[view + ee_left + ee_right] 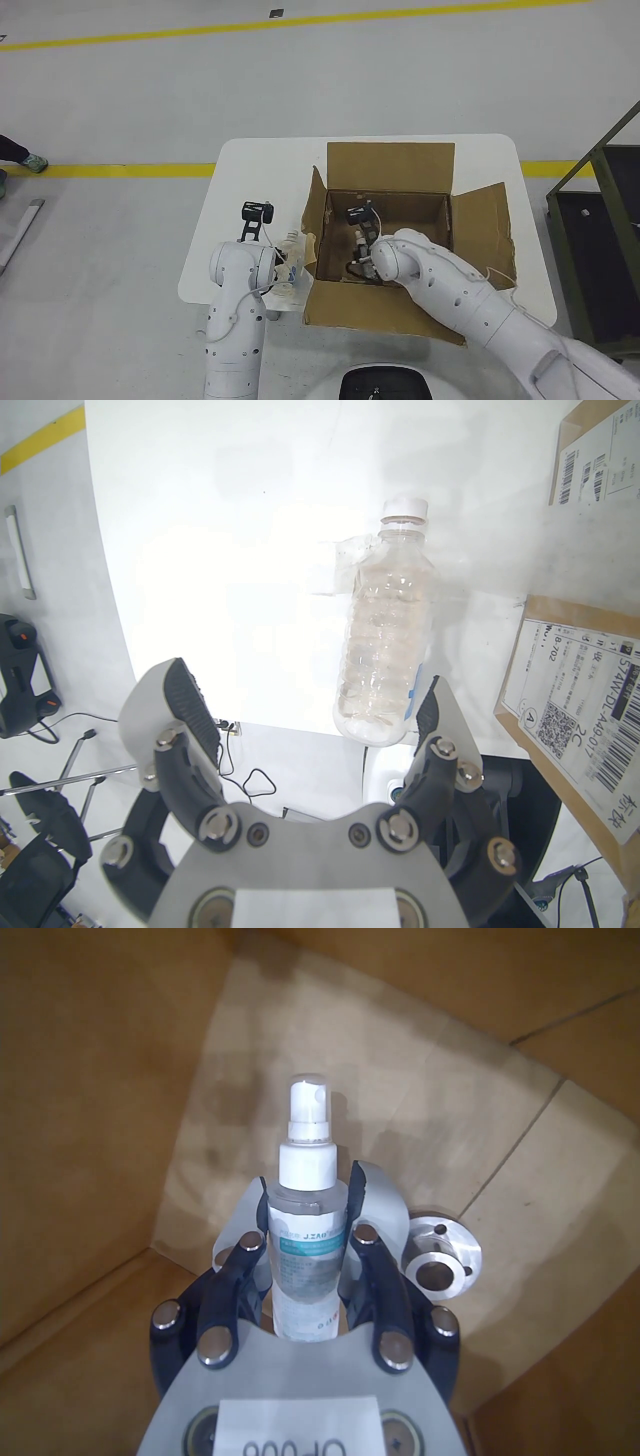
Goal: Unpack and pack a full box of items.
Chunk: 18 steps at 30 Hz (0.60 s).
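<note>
Inside the cardboard box (pixel 100 1103), my right gripper (pixel 308 1183) clamps the spray bottle (pixel 306 1248) around its body; I can't see its base behind the palm. A metal flange (pixel 442 1263) lies beside. My left gripper (pixel 306 680) gapes wide, water bottle (pixel 385 640) lying on the table (pixel 200 550) near one finger, beside the box.

This looks like an industrial hall or robot test floor, not a home. In the top view a smooth grey painted floor (pixel 150 90) spreads on all sides. One yellow line (pixel 300 20) crosses the upper edge of the frame and another runs through the middle left. A white table (pixel 250 160) stands alone at centre, with a green metal rack (pixel 590 190) at the right edge. In the left wrist view, loose cables (pixel 250 780) lie on the floor past the table's edge.
</note>
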### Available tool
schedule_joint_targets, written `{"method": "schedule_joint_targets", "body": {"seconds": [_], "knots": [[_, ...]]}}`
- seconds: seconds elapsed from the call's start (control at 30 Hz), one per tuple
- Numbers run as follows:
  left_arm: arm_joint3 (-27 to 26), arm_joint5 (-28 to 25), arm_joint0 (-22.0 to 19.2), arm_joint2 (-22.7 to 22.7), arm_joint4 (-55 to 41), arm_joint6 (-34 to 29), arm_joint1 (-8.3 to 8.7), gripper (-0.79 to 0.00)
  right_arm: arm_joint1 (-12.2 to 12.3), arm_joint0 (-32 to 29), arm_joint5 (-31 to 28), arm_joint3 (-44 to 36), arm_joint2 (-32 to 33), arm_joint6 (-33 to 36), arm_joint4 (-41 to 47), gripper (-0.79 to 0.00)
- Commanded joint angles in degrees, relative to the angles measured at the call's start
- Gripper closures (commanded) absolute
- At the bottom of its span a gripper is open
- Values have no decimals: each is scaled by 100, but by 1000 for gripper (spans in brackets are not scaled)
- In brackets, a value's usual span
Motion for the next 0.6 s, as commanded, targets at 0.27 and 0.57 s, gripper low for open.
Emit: {"method": "schedule_joint_targets", "body": {"seconds": [0.27,0.57], "knots": [[0,0,0,0,0,0,0,-785,750,-2064,-560,-3714,2285,126,-345,0],[0,0,0,0,0,0,0,-785,1102,-4674,-1054,-6307,5620,-877,-268,0]]}}
